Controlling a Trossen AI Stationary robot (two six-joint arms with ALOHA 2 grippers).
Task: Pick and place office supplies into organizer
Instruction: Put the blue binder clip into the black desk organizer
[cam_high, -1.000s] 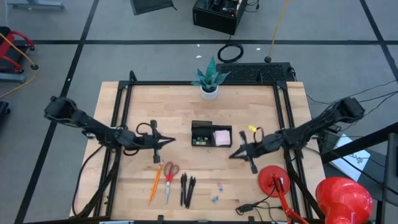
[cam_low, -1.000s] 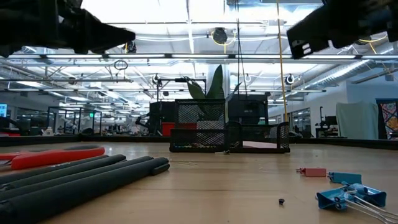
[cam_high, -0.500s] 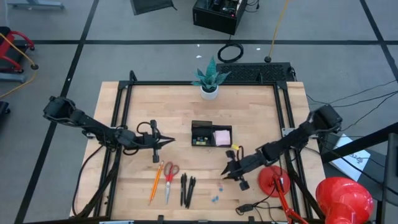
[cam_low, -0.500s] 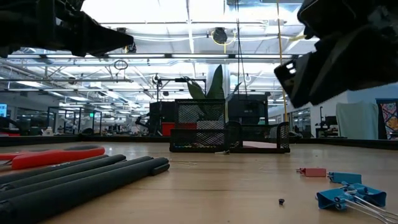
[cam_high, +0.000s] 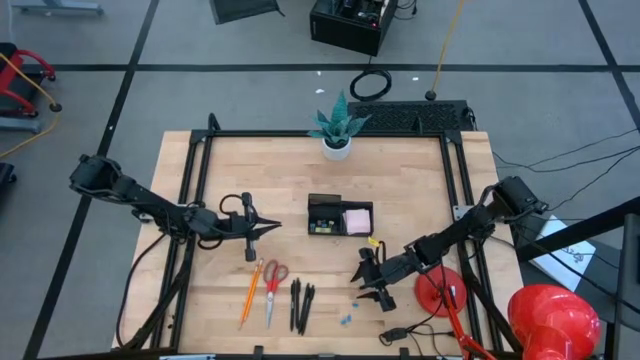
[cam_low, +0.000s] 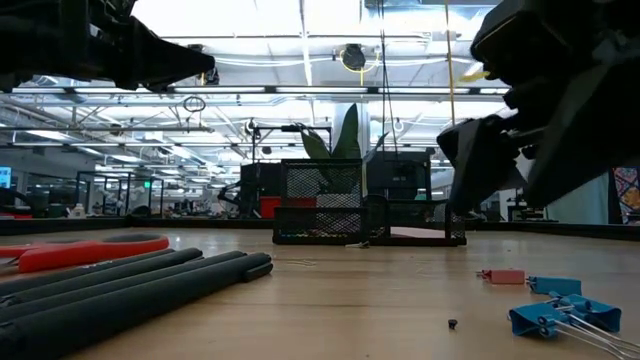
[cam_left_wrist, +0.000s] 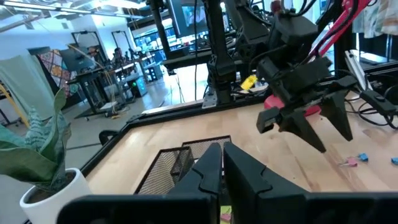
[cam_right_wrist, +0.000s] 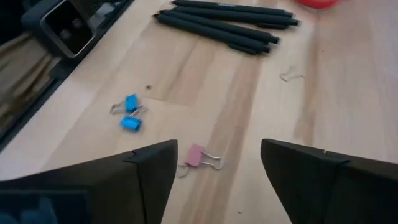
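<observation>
Right wrist view: the right gripper (cam_right_wrist: 214, 177), jaws spread wide and empty, hangs just above the pink clip (cam_right_wrist: 198, 157), which lies between its fingers, long axis across the gap. Two blue clips (cam_right_wrist: 129, 115) lie beside the pink one; the left gripper (cam_high: 262, 229), closed, waits far from it.

I work in a big open robotics lab: ceiling trusses (cam_low: 300, 90) with strip lights overhead, rows of framed workstations (cam_left_wrist: 99, 93) behind my table (cam_high: 280, 170), cables across the grey floor (cam_high: 80, 100).
</observation>
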